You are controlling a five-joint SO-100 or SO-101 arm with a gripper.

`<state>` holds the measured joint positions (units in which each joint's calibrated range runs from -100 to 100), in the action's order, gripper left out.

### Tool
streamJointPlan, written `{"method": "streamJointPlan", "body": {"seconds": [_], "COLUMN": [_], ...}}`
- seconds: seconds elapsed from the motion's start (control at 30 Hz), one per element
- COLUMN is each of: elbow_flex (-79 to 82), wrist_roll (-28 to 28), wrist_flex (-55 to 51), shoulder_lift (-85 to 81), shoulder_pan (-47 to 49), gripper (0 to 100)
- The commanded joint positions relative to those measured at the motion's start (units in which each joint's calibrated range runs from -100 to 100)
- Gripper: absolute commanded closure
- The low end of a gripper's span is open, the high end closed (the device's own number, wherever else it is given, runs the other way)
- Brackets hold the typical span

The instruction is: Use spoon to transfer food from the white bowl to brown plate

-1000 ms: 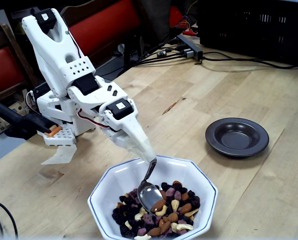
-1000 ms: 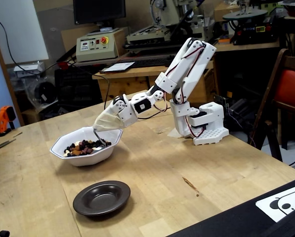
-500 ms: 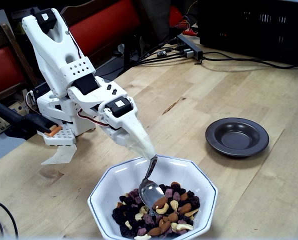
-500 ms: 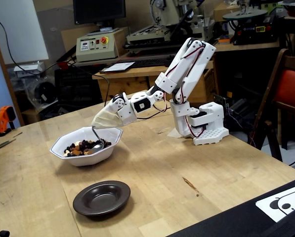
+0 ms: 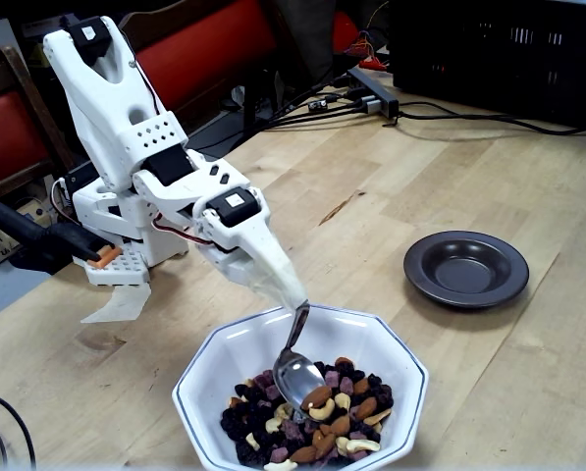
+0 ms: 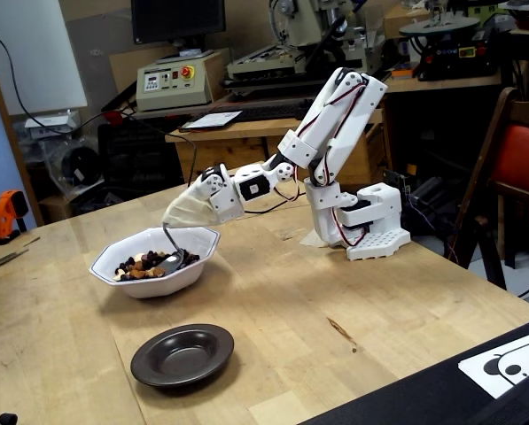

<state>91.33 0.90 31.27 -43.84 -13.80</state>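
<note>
- Food (image 5: 312, 417) filled the near side of the white bowl (image 5: 396, 358), a heap of almonds, cashews and dark dried fruit; the bowl's nearest edge was cut off by the bottom of one fixed view.
- Spoon (image 5: 297, 375) stood steeply in the bowl, its oval scoop resting at the far edge of the heap with an almond against its rim. Whether it carried any load was hard to make out.
- Its handle ran up into a pale wrapping that covered the hand (image 5: 294, 302); the fingers were hidden, so I cannot tell whether they were apart or clamped, though the spoon hung from that wrapped tip.
- In the other fixed view the wrapped hand (image 6: 169, 225) hovered above the bowl's (image 6: 113, 274) rim, the spoon (image 6: 168, 258) only a small glint.
- Brown plate (image 5: 465, 270) sat bare on the wooden worktop (image 5: 528, 167), well apart from the bowl.
- Farther back the arm's white base (image 5: 116, 260) stood by the worktop's edge; red chairs behind were partly cut off.
</note>
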Motion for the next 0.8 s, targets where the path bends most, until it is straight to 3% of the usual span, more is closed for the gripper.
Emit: {"method": "streamJointPlan", "body": {"seconds": [0.0, 0.53, 0.77], "elbow_flex": [-0.9, -0.9, -0.9], "wrist_roll": [-0.4, -0.4, -0.4], "wrist_flex": [3.1, 8.2, 8.8], "shoulder_lift": [-1.0, -1.3, -9.2], "shoulder_pan": [-0.4, -0.7, -0.4], "gripper": [98, 98, 98]}}
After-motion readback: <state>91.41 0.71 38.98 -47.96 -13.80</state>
